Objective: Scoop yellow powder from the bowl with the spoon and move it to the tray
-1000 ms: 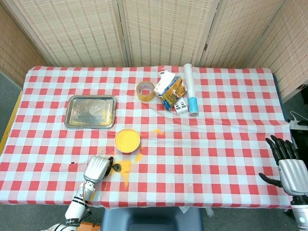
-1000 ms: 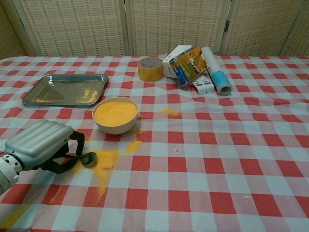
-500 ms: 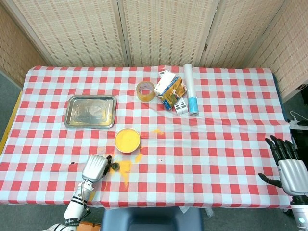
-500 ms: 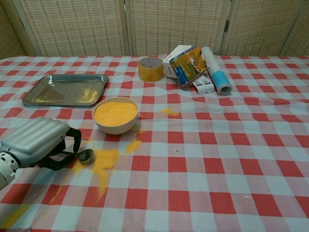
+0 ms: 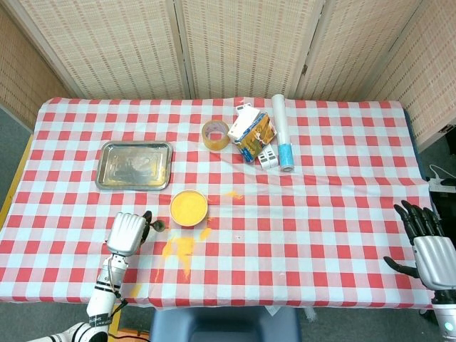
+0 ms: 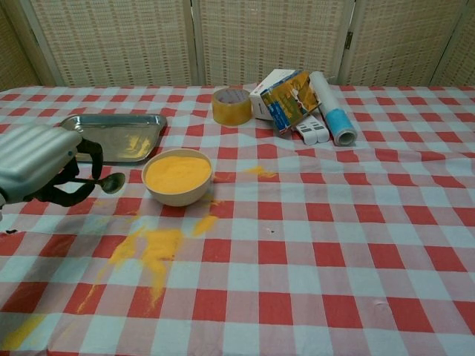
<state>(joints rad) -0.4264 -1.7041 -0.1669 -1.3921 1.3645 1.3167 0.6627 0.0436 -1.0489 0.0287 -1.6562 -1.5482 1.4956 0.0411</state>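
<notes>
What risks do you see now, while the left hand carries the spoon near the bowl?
1. Spilled powder already lies on the cloth, so more may fall once the spoon in the left hand is filled.
2. The bowl is full and close; the spoon could knock it before dipping in.

The spoon (image 6: pixel 111 182) handle is partly hidden inside the left hand (image 6: pixel 33 161); the right hand (image 5: pixel 433 255) is cut off by the head view's edge.
</notes>
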